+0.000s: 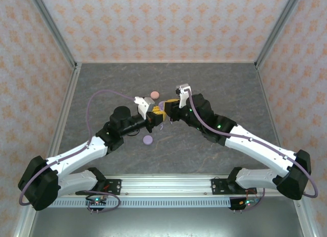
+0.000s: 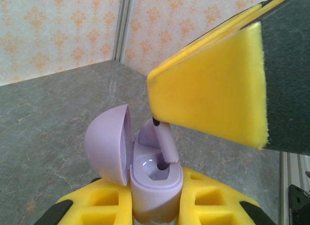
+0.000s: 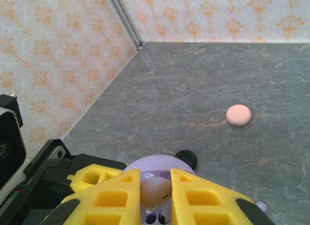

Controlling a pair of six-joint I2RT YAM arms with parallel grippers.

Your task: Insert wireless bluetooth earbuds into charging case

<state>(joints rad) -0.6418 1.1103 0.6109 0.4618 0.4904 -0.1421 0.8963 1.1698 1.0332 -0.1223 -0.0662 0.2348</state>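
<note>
Meeting above the middle of the grey tabletop [image 3: 203,79], two arms work on one lilac earbud [image 2: 163,137] and its matching charging case [image 2: 156,184], which stands upright with its domed lid [image 2: 107,142] swung back to one side. The left gripper [image 2: 155,208] is closed nearly all the way on the lower body of the case, a yellow pad pressed to each flank and the open sockets left clear. The right gripper [image 3: 154,180] is closed tight on the earbud, pinching its upper end from above. The stem slants down to the mouth of the nearer socket, and whether it has begun to enter cannot be told. The earbud looks very light, hard and glossy, so it is likely to slip or twist between the soft pads. A hold on the upper end, with the lower end left free, suits the socket best. The case seems just as smooth and a little heavier, with a hinge that could flop, so a grip on the body below the hinge appears the safer one. A closed pink puck [image 3: 238,115] lies well apart towards the far wall, and a lilac puck [image 1: 148,140] sits on the near side, close to the left arm
</note>
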